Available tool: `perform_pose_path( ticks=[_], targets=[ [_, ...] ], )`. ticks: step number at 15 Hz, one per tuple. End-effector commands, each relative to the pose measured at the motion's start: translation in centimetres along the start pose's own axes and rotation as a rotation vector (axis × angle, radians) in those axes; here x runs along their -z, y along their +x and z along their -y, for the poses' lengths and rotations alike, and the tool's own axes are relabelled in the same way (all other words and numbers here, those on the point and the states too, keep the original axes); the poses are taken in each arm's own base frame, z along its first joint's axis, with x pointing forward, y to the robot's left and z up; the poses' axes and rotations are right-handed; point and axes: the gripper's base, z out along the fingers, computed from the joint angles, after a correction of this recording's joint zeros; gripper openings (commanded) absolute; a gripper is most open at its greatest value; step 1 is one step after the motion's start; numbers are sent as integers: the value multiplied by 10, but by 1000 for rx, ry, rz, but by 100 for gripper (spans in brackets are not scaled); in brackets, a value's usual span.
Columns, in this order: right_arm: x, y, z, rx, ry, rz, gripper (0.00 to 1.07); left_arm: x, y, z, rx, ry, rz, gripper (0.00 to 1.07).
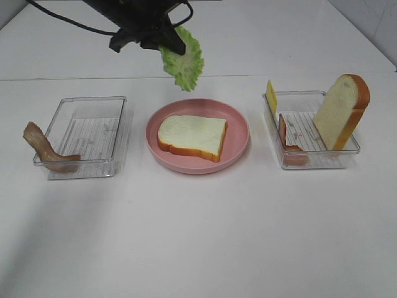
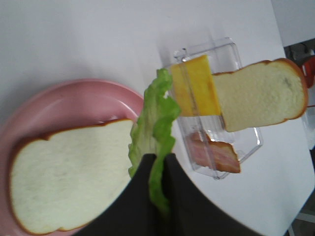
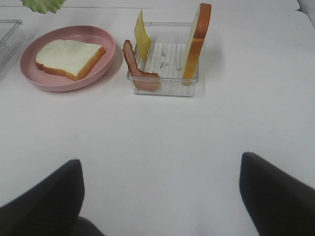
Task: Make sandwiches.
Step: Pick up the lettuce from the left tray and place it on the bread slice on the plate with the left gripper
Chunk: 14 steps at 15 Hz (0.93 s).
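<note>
The left tool [image 1: 166, 43], clamped on a dangling lettuce leaf [image 1: 183, 62], hovers just beyond the pink plate [image 1: 239, 133] toward the counter's [image 1: 198, 236] far edge, the bread slice [image 1: 191, 137] lying nearer the front edge, while the right tool [image 3: 160, 162] stands with jaws apart.

- No writing, label, brand, number or sign can be read in any view.
- The pink plate [image 1: 236, 118], the clear tray left of the plate [image 1: 93, 100], the clear tray right of it [image 1: 298, 94] and the tabletop [image 1: 198, 236] show plain surfaces only.
</note>
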Motion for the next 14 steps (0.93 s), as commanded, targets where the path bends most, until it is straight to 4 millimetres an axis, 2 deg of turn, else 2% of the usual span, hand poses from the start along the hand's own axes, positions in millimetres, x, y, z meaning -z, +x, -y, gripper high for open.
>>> perform_pose_path(
  ticks=[1, 2, 7, 10, 14],
  targets=[
    [1, 0, 0, 12, 6, 19, 81, -29, 14, 8, 1, 34, -52, 0],
    [1, 0, 0, 12, 6, 19, 81, -46, 23, 11, 3, 41, -89, 0],
    [1, 0, 0, 12, 6, 19, 81, -86, 45, 2, 48, 57, -183, 0],
    [1, 0, 0, 12, 6, 19, 81, -101, 55, -22, -6, -51, -251, 0],
    [1, 0, 0, 12, 6, 19, 81, -101, 53, -32, -80, -146, -233, 0]
  ],
)
